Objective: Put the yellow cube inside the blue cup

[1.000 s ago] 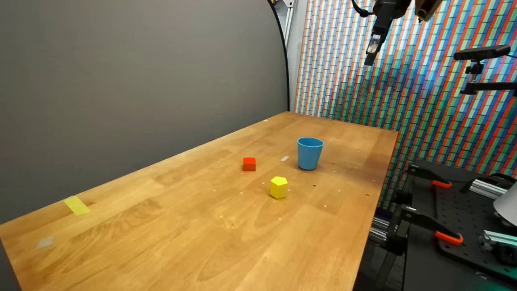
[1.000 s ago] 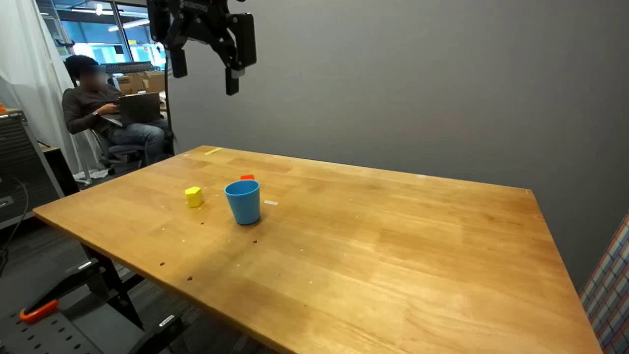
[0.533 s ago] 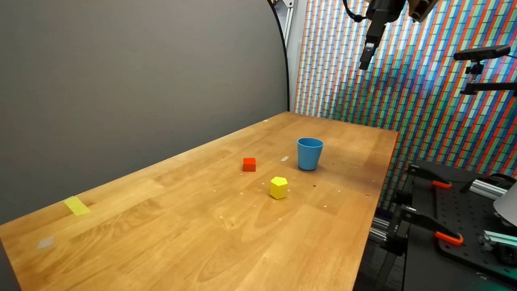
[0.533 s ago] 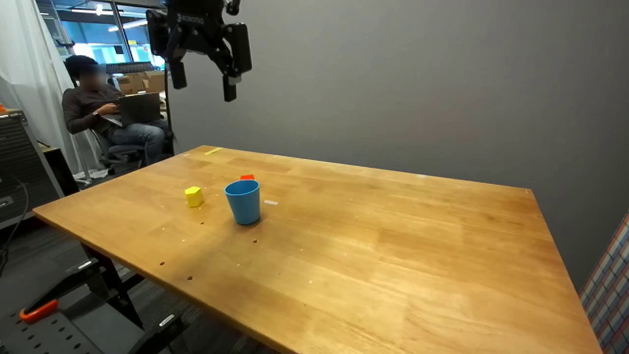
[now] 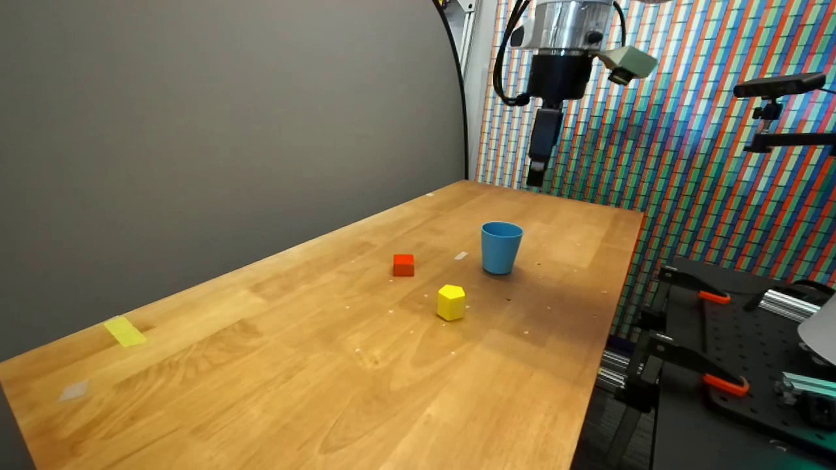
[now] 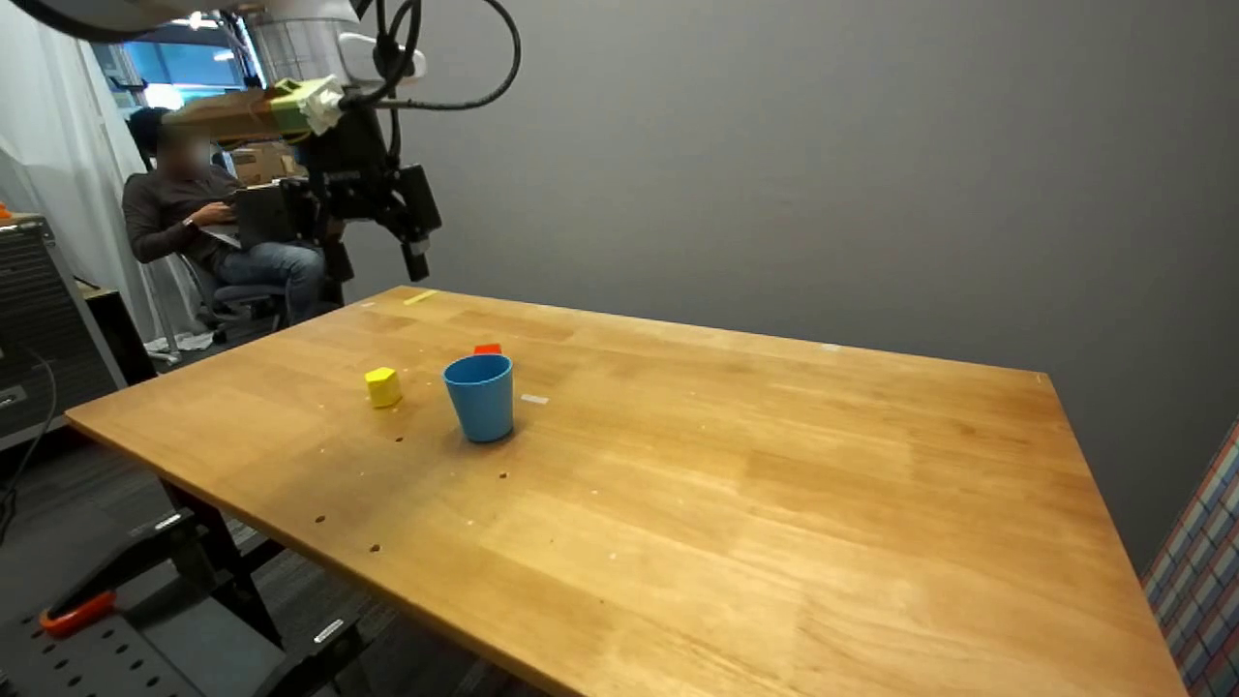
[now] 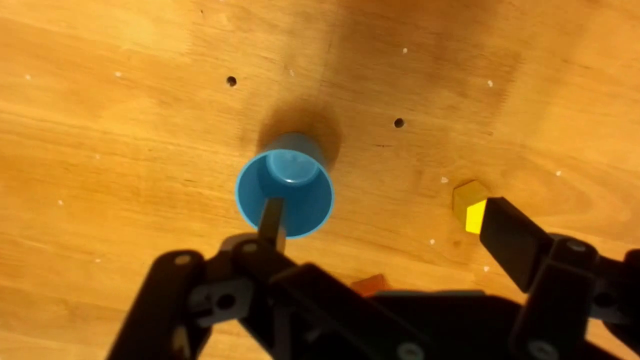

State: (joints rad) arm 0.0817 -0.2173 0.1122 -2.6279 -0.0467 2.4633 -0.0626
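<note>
The yellow cube (image 5: 450, 303) stands on the wooden table, apart from the blue cup (image 5: 500, 249). The cup is upright and its inside looks empty in the wrist view (image 7: 307, 202). The cube (image 6: 382, 388) and cup (image 6: 481, 402) also show in an exterior view. My gripper (image 6: 379, 274) is open and empty, well above the table. In the wrist view the gripper (image 7: 382, 200) has one finger overlapping the cup's rim and the other partly hiding the yellow cube (image 7: 475, 217); neither touches. In an exterior view only one of its fingers (image 5: 537, 171) shows clearly.
A small red cube (image 5: 403, 265) lies near the cup, partly hidden behind it in an exterior view (image 6: 487, 349). A flat yellow tape piece (image 5: 125, 331) is stuck near the far edge. A grey panel (image 5: 228, 130) stands behind the table (image 5: 294, 391). A person (image 6: 169, 218) sits beyond it.
My gripper has come down and shifted left in both exterior views, and more of the arm now shows. It stays open. The yellow cube, blue cup and red cube have not moved.
</note>
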